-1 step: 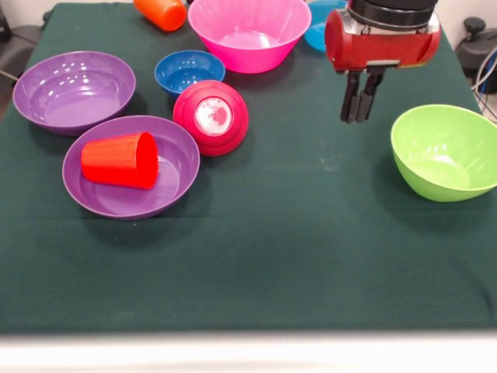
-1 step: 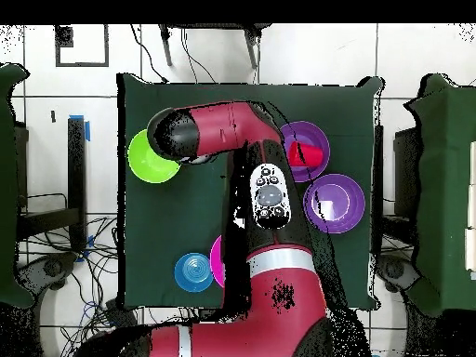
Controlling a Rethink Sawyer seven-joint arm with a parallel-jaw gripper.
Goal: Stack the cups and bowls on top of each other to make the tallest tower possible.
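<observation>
No tower yet, task is barely started. Only stacking so far: red cup lying on its side inside a purple bowl, so that doesn't count as a proper stack

Gripper hangs above bare cloth, fingers pinched together, holding nothing

Near to far, placed from the gripper in the front view:
- purple bowl with the red cup: well to its left and nearer the camera, nearest piece on the table
- lime bowl: just to its right, slightly nearer, upright, empty
- crimson bowl: left, about level with the fingertips, flipped upside down, touching the rim of the cup's purple bowl as far as I can tell
- second purple bowl: far left, upright, empty
- dark blue bowl: left and behind, just beyond the crimson one
- pink bowl: behind and left, upright
- orange cup: far back left, on its side at the table edge
- light blue bowl: right behind the wrist, mostly hidden

Count: 7 bowls (2 purple, pink, lime, crimson, dark blue, light blue), 2 cups visible (red, orange). Yellow cup not seen in either view

Left to do: basically everything. Stand the red cup up, pick a purple base, stack the rest
</observation>
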